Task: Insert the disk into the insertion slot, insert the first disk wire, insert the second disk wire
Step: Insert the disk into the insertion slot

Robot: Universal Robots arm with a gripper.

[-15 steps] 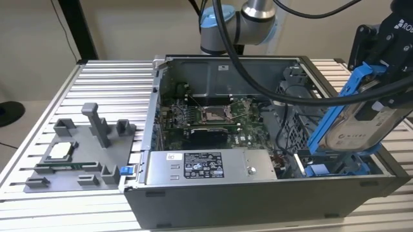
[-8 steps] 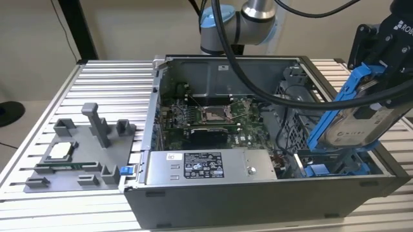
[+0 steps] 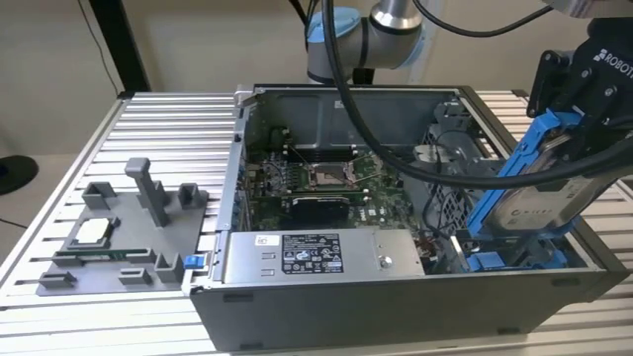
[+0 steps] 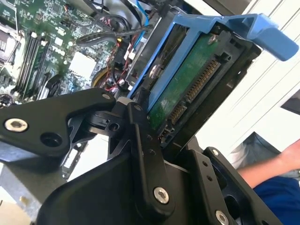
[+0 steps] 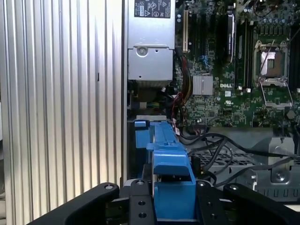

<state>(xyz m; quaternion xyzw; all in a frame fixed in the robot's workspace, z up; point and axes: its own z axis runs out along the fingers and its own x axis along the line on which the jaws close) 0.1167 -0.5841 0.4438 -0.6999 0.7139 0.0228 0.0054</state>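
Your ribbed aluminium counter (image 3: pixel 168 119) carries a large grey metal computer case (image 3: pixel 396 311), lying open-side-up toward the exterior view's right edge of the counter. Inside it, a grey power-supply box (image 3: pixel 316 256) with a black-and-white sticker runs along the case's near wall. Behind that box a green motherboard (image 3: pixel 316 178) covers the case floor. On the counter beside the case, toward the exterior view's left edge, sits a grey plastic fixture tray (image 3: pixel 118 237) with upright posts.

The disk (image 3: pixel 539 204), a flat silver-grey hard drive clipped in a bright blue plastic carrier frame, stands steeply tilted at the case's near corner on the exterior view's right. Its lower end is just above the blue rails of the insertion slot (image 3: pixel 491 261), the grey metal drive bay in that corner, and its upper end rises above the case rim. It is not lying flat in the bay.

Your black hand (image 3: pixel 568 126) is clamped on the disk's upper end. In both wrist views the fingers (image 4: pixel 140 140) press the carrier from either side, with the disk's green circuit board (image 4: pixel 187 89) showing between them in the second wrist view.

A thick black cable (image 3: pixel 396 159) drapes across the open case.
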